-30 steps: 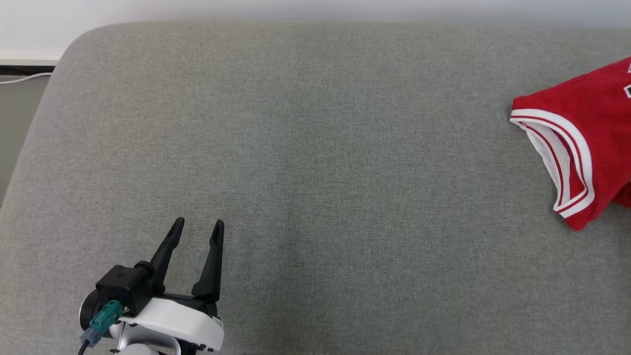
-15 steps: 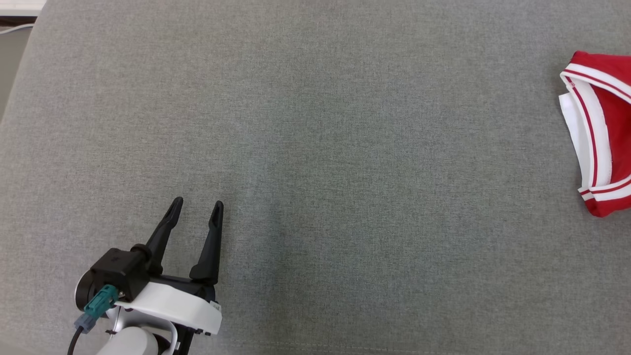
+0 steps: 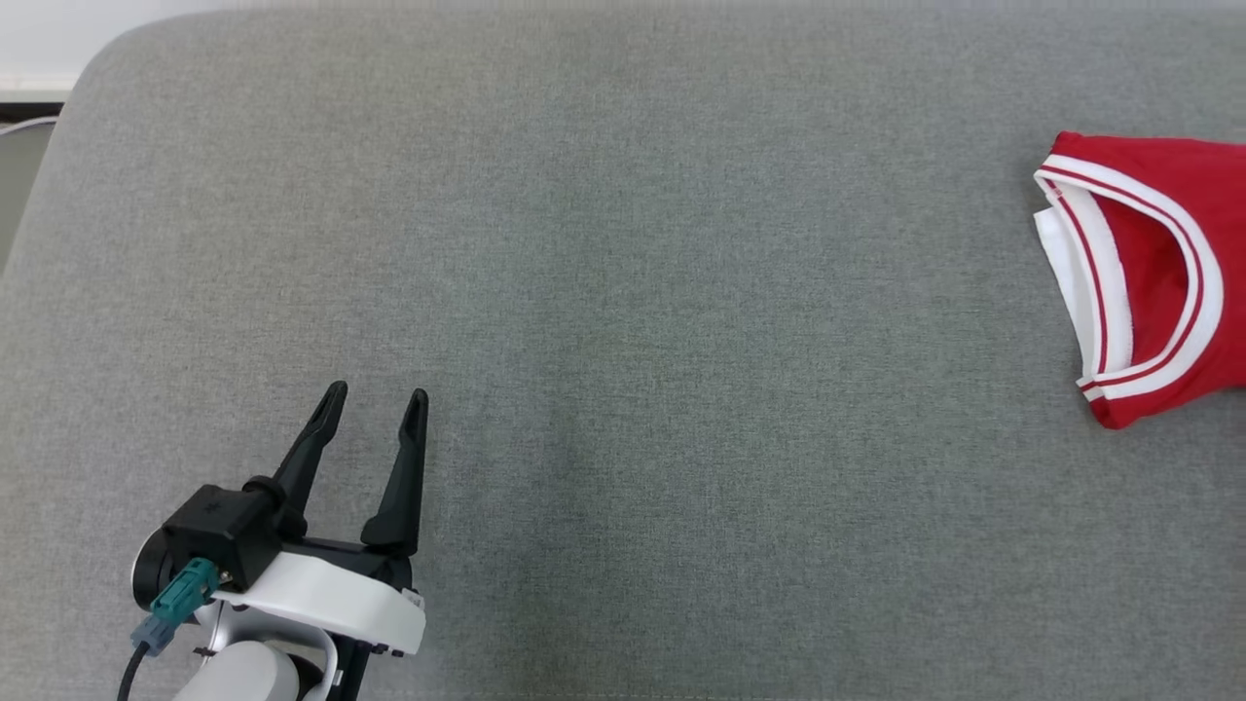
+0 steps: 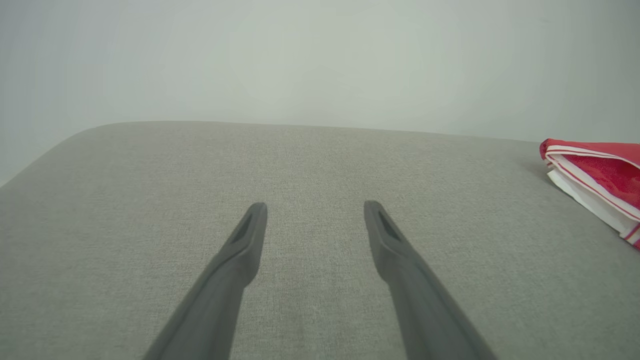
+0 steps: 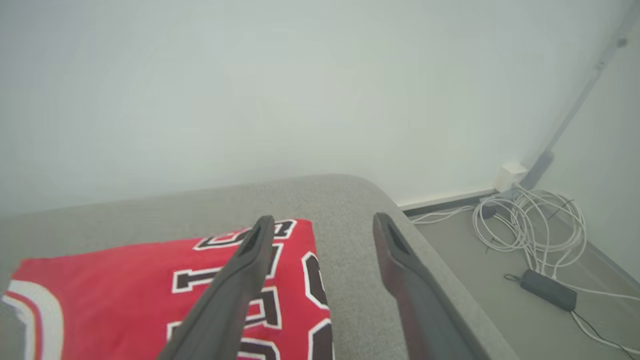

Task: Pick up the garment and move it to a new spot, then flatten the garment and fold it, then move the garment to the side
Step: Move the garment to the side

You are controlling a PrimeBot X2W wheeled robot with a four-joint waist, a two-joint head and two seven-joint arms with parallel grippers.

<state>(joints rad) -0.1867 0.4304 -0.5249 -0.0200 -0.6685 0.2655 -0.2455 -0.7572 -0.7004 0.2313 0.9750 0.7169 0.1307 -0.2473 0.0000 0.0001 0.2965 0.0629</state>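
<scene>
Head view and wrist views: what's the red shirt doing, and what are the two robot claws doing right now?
Red jersey: lying folded at the right end of the grey cushion, not held.
Left gripper: open, empty, over bare cushion.
Right gripper: open, empty, above the jersey's edge.
White cables: loosely coiled on the floor.

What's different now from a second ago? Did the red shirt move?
The red shirt now lies flatter at its edge on the grey cushion; the right claw stands open by it, holding nothing. Most of the shift in the picture is the head camera swinging. The left claw stayed open, empty, over the cushion.
</scene>
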